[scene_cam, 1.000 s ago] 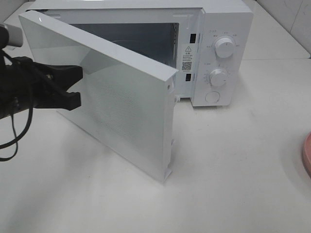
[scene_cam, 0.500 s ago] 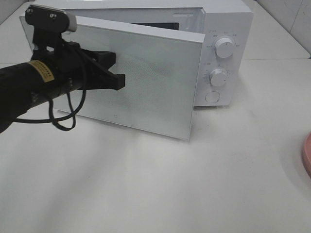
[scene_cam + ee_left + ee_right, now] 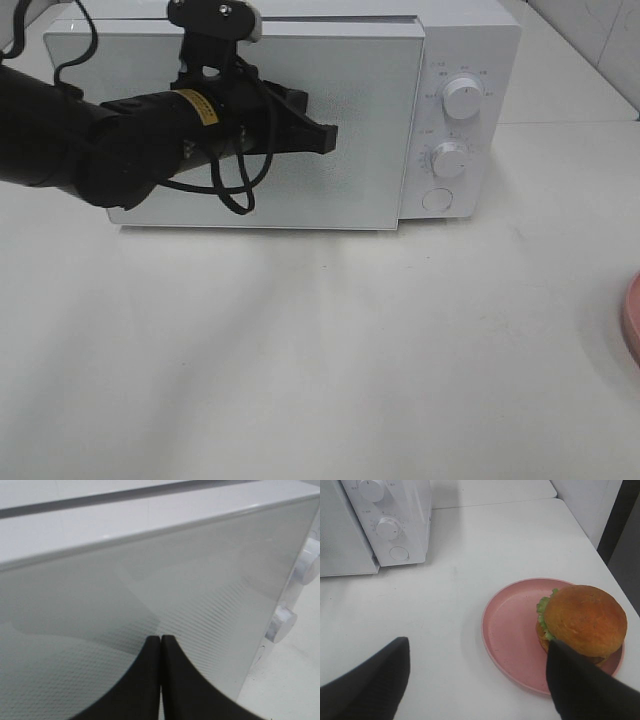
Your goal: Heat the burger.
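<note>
The burger [image 3: 582,622], with a glossy golden-brown domed bun and ruffled green lettuce showing at its side, sits upright toward one edge of a round pink plate [image 3: 512,635] on the white table.

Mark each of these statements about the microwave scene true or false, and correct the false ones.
1. The microwave door is wide open. False: it sits flush against the microwave body.
2. The left tool is shut, its tips against the door. True.
3. The burger is inside the microwave. False: it sits on the pink plate on the table.
4. The right tool is open and holds nothing. True.
5. The microwave's control panel has two knobs above a round button. True.
6. The burger's top bun is missing. False: a golden-brown bun caps it, with green lettuce below.
</note>
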Tool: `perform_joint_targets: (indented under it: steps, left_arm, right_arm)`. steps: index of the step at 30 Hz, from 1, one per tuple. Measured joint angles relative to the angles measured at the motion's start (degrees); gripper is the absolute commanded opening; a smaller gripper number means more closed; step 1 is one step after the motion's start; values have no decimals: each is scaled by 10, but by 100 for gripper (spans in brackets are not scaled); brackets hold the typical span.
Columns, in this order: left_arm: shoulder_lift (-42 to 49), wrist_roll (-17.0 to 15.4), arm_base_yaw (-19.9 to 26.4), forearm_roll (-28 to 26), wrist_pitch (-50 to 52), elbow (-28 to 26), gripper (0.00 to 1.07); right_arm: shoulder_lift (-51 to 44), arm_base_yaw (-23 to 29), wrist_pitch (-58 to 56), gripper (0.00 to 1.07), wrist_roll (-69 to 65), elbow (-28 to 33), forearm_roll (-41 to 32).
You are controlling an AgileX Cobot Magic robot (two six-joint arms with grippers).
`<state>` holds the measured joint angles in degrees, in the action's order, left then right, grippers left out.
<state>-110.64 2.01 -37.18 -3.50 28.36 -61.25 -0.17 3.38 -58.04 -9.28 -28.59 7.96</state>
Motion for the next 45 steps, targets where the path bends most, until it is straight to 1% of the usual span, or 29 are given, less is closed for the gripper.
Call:
perform_joint_targets:
  steps: [1, 2, 4, 6, 7, 8, 12, 16, 18, 20, 21, 22, 23, 24, 25, 26, 27, 28, 29, 30, 31, 32, 34, 35, 38, 40, 41, 43, 45]
  left_arm:
    - [0, 0, 0, 0, 0, 0, 0]
    - [-13, 1, -3, 8, -18, -23, 0]
    - [-19, 1, -5, 9, -24, -33, 0]
    - [-37, 1, -6, 7, -40, -64, 0]
    - [-37, 1, -6, 7, -40, -64, 0]
    - [-46, 1, -8, 10, -56, -82, 0]
    - [-62, 9, -17, 10, -79, -114, 0]
    - [-63, 11, -18, 6, -91, -117, 0]
    - [-56, 11, -22, -17, -138, -125, 2]
    - [-53, 11, -23, -23, -156, -127, 4]
    - [-46, 11, -28, -36, -179, -128, 11]
    - [-46, 11, -28, -36, -179, -128, 11]
    - [-44, 11, -30, -37, -193, -129, 18]
    - [-35, 11, -42, -40, -222, -131, 39]
    - [-35, 11, -42, -40, -222, -131, 39]
    - [-30, 11, -50, -41, -238, -131, 50]
    - [-15, 11, -67, -41, -269, -131, 77]
    - [-15, 11, -67, -41, -269, -131, 77]
    - [-9, 11, -76, -41, -284, -131, 86]
    - [3, 11, -92, -41, -311, -132, 100]
    - [3, 11, -92, -41, -311, -132, 100]
    - [14, 11, -107, -41, -344, -132, 105]
    - [19, 11, -115, -41, -366, -132, 105]
    - [30, 11, -127, -41, -411, -132, 105]
    - [36, 11, -132, -41, -433, -132, 105]
    - [59, 11, -144, -41, -511, -132, 105]
    - [59, 11, -144, -41, -511, -132, 105]
    - [70, 11, -144, -42, -578, -132, 105]
    - [74, 11, -144, -41, -600, -132, 104]
  right_arm:
    - [0, 0, 0, 75, 0, 0, 0]
    - [0, 0, 0, 75, 0, 0, 0]
    - [0, 0, 0, 75, 0, 0, 0]
    - [0, 0, 0, 75, 0, 0, 0]
    - [0, 0, 0, 75, 0, 0, 0]
    - [0, 0, 0, 75, 0, 0, 0]
    - [0, 0, 0, 75, 0, 0, 0]
    - [0, 0, 0, 75, 0, 0, 0]
    - [0, 0, 0, 75, 0, 0, 0]
    - [0, 0, 0, 75, 0, 0, 0]
    - [0, 0, 0, 75, 0, 0, 0]
    - [0, 0, 0, 75, 0, 0, 0]
    - [0, 0, 0, 75, 0, 0, 0]
    - [0, 0, 0, 75, 0, 0, 0]
    - [0, 0, 0, 75, 0, 0, 0]
    - [0, 0, 0, 75, 0, 0, 0]
    - [0, 0, 0, 75, 0, 0, 0]
    - [0, 0, 0, 75, 0, 0, 0]
    - [0, 0, 0, 75, 0, 0, 0]
    - [0, 0, 0, 75, 0, 0, 0]
    - [0, 0, 0, 75, 0, 0, 0]
    - [0, 0, 0, 75, 0, 0, 0]
    - [0, 0, 0, 75, 0, 0, 0]
    - [0, 0, 0, 75, 0, 0, 0]
    - [0, 0, 0, 75, 0, 0, 0]
    - [0, 0, 0, 75, 0, 0, 0]
    - [0, 0, 0, 75, 0, 0, 0]
    - [0, 0, 0, 75, 0, 0, 0]
    - [0, 0, 0, 75, 0, 0, 0]
